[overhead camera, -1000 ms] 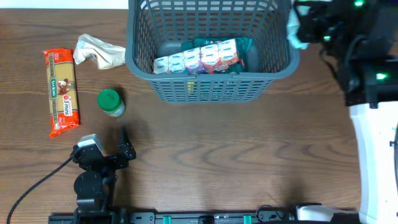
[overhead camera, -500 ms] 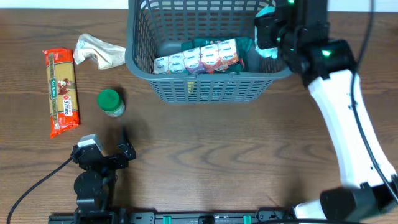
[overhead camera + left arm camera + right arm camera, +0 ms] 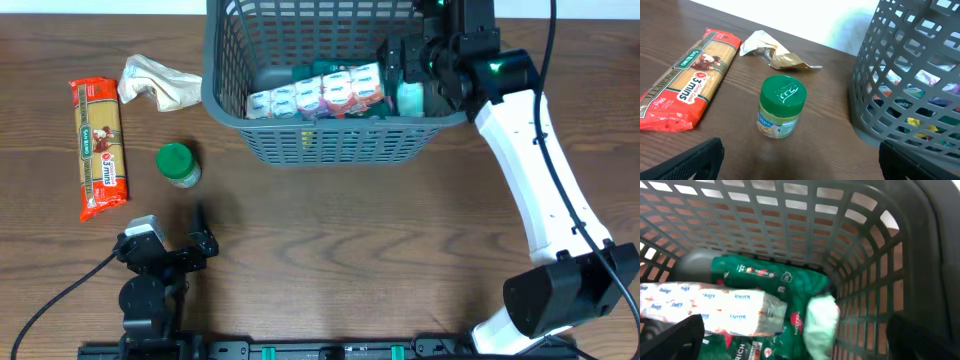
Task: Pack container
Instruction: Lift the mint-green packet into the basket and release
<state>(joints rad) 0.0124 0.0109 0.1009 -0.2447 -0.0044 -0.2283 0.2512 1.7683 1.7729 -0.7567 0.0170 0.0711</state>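
Two dark fingers of the left gripper (image 3: 800,162) sit wide apart and empty, low over the brown table (image 3: 350,250). Beyond them we see a green-lidded jar (image 3: 782,112), a pasta packet (image 3: 687,85) and a crumpled wrapper (image 3: 772,50). Farther back stands the container (image 3: 330,140), grey-blue, lattice-walled, flared at the rim, at the table's far edge. Inside lie a tissue pack (image 3: 315,95) and a dark green bag (image 3: 770,280). The right gripper (image 3: 797,340) hangs spread inside its right end, a pale green pouch (image 3: 821,322) lying loose between its fingers.

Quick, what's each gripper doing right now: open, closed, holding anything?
Left gripper: open, empty.
Right gripper: open inside the container, pale green packet below, not gripped.
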